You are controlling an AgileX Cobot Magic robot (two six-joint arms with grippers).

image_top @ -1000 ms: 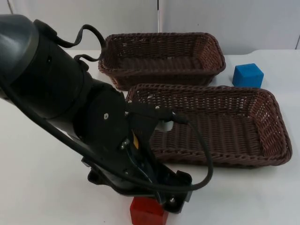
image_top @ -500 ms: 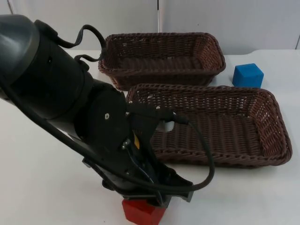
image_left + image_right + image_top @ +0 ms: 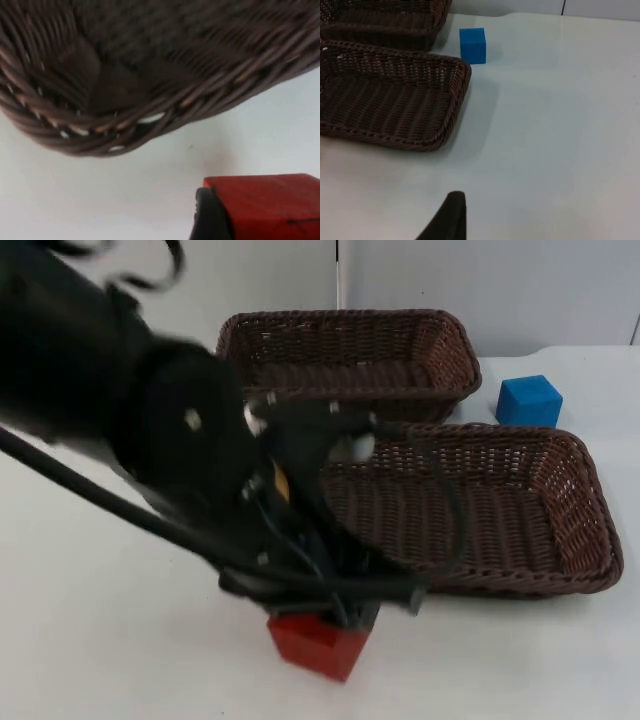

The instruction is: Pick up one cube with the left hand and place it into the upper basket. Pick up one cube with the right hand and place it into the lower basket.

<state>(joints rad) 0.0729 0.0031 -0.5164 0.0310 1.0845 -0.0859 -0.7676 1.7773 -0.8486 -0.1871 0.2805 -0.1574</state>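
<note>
The left gripper (image 3: 335, 625) grips the red plastic cube (image 3: 318, 643), a black fingertip (image 3: 210, 217) pressed to its side, and has lifted it off the white table (image 3: 90, 640) near the front edge; half a second earlier it sat lower. The cube hangs just before the lower brown wicker basket (image 3: 590, 540), with the upper brown wicker basket (image 3: 345, 325) toward the back edge. A blue cube (image 3: 528, 400) rests beside both. The right gripper (image 3: 447, 220) waits over the table; whether its fingers are parted or closed cannot be told.
</note>
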